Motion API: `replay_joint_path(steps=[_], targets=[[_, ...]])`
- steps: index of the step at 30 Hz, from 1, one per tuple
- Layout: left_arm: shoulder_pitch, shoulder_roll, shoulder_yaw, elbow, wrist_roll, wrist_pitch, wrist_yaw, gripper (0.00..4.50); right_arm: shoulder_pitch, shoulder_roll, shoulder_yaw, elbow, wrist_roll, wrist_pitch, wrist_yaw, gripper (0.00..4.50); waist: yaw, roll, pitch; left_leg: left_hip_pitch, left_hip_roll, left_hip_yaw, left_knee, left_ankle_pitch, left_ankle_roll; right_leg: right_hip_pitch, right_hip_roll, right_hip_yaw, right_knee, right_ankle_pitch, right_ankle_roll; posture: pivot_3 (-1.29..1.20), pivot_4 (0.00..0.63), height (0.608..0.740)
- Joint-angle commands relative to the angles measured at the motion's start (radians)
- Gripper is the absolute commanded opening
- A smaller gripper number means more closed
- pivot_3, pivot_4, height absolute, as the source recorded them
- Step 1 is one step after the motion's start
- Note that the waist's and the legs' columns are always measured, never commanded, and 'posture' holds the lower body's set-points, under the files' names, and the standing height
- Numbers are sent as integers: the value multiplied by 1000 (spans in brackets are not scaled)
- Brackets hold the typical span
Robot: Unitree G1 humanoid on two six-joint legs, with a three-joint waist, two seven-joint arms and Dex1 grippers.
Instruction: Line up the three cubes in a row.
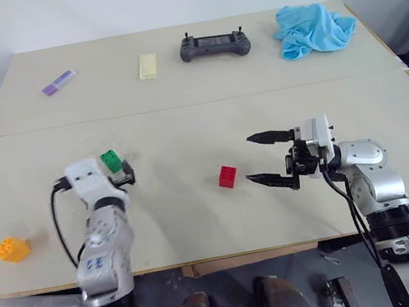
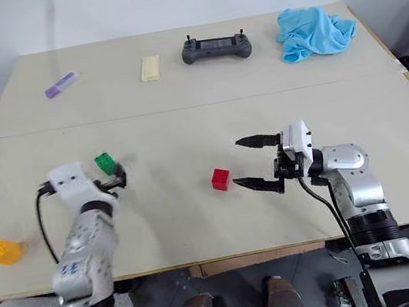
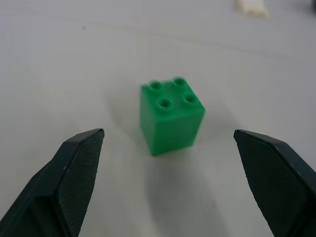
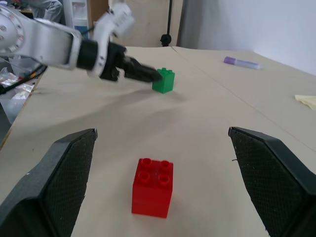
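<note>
Presently, left gripper spread wide before green cube, right gripper spread wide beside red cube mid-surface, yellow-orange cube set near front left corner.

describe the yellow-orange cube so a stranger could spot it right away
Start at the near table and follow its front edge to the robot's far left. The yellow-orange cube sits alone there, outside the left gripper; the green cube and red cube lie nearer the middle.
</note>
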Motion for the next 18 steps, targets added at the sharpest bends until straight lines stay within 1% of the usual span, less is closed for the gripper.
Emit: replay_joint_path(steps=[1,7,12,15,18], targets=[[-41,-2,-13,35,36,-55,-3,4500,-3,-4,-9,-55,29,18,-18,4475,3,0,0,0,0,0,0,0,0,0,0,0,0,0,0,0,150,740],[-87,2,-12,115,92,-137,11,4500,16,-4,-6,-76,30,31,-30,4475,9,0,0,0,0,0,0,1,-1,0,0,-1,0,0,0,0,150,740],[-104,-7,13,164,81,-178,0,4500,35,-1,-1,-92,30,33,-43,4475,10,0,0,0,0,0,0,1,-1,0,0,-2,0,0,0,0,150,740],[-134,3,36,210,63,-224,-23,3854,35,4,2,-87,28,29,-49,4500,10,0,0,0,0,0,0,1,-1,0,0,-2,0,0,0,0,150,740],[-158,12,43,245,54,-246,-49,2933,40,7,8,-84,25,21,-50,4500,10,0,0,0,0,0,1,1,-1,0,0,-6,0,0,0,0,150,740]])
